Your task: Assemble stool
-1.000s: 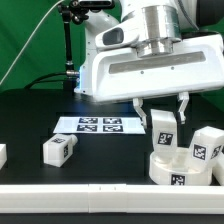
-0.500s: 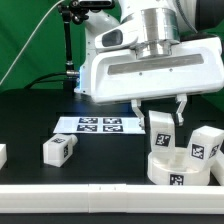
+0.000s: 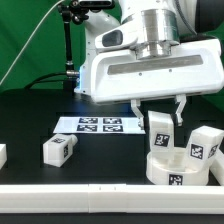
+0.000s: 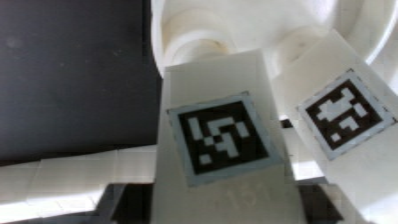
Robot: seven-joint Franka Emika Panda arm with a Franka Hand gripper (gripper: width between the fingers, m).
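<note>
The leg (image 3: 161, 129) (image 4: 221, 140) stands straight up, its long side going up and down, with its low end on the round seat (image 3: 178, 169) at the exterior view's right. The gripper (image 3: 160, 112) squeezes it from both sides. The gripper, leg and seat have moved slightly left together since half a second ago. A second leg (image 3: 205, 149) (image 4: 345, 110) sits just beside it. A loose leg (image 3: 60, 150) lies well apart, past bare black table (image 3: 115, 160). The marker board (image 3: 99, 124) lies behind. A white bar (image 3: 90, 201) runs along the front edge.

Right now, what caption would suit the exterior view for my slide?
Panda gripper straddling an upright white leg on the round stool seat; another leg lies loose near the marker board.
</note>
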